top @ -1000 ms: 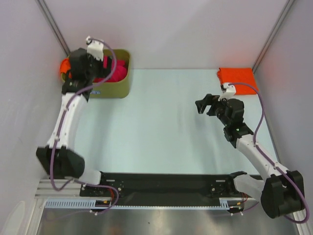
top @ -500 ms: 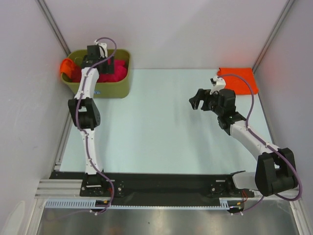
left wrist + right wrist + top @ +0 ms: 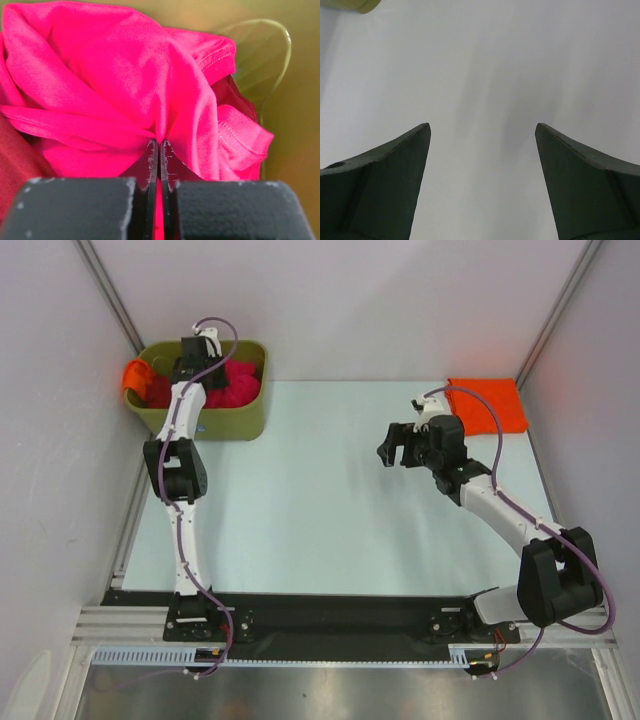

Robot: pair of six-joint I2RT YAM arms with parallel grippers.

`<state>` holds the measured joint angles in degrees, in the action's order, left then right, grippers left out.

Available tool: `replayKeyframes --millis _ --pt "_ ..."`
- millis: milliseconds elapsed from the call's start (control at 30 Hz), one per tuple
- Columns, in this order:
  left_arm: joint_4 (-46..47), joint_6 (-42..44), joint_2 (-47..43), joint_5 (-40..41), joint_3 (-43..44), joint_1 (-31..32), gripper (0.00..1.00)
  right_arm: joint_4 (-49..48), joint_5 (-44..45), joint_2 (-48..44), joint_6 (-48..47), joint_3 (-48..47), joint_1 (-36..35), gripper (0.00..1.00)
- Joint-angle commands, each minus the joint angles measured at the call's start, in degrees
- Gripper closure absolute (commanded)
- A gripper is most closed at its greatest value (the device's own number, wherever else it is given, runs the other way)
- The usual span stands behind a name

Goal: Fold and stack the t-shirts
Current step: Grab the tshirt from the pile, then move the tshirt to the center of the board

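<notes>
A crumpled crimson-pink t-shirt (image 3: 234,386) (image 3: 100,75) lies in the olive-green bin (image 3: 235,424). My left gripper (image 3: 197,367) (image 3: 159,146) reaches down into the bin and is shut on a pinched fold of that pink shirt. Dark red cloth (image 3: 14,162) shows beneath the pink one. An orange t-shirt (image 3: 134,376) hangs over the bin's left rim. Another orange t-shirt (image 3: 488,403) lies folded flat at the table's far right. My right gripper (image 3: 393,447) (image 3: 482,131) hovers open above the bare table, right of centre, with nothing between its fingers.
The bin's olive wall (image 3: 300,125) rises just right of the pinched cloth, and its corner (image 3: 355,4) peeks into the right wrist view. Grey walls close in the pale table (image 3: 320,510) on the left, back and right.
My left arm stretched out over the bin and its gripper closed on the pink shirt. My right gripper slid left and slightly forward over the table, staying open.
</notes>
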<state>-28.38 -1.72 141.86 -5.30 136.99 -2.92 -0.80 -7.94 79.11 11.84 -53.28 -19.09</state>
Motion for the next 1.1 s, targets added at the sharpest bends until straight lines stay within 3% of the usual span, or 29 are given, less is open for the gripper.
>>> replayKeyframes --millis 0,267,633,800,967,1033,1067 --pt "1.57 -0.93 -1.49 -2.87 0.47 0.02 1.00 0.45 1.18 0.25 -1.90 -3.85 -0.33 0.09" --pt "3.07 1.54 -19.92 -5.33 0.56 0.02 1.00 -0.17 1.18 -1.15 -1.47 -3.50 -1.12 0.09" --pt "-11.25 4.52 -46.30 -13.59 -0.05 1.24 1.00 -0.96 0.83 -9.32 -2.34 -2.45 -2.88 0.09" --pt "-15.65 9.71 -57.64 -14.82 -2.95 9.93 1.00 -3.07 -0.40 -14.42 -1.55 -1.39 -4.02 0.08" --pt "-17.57 8.14 -65.12 -19.65 -6.98 16.26 1.00 -2.46 -1.37 -17.50 0.55 -0.69 -4.81 0.08" --pt "-17.85 7.87 -66.36 -21.68 -11.02 17.59 1.00 -1.40 -0.85 -19.25 0.91 -0.51 -4.90 0.08" --pt "-17.33 7.96 -67.76 -21.86 -17.39 18.64 1.00 -0.18 -0.24 -19.69 0.82 -0.34 -4.90 0.08"
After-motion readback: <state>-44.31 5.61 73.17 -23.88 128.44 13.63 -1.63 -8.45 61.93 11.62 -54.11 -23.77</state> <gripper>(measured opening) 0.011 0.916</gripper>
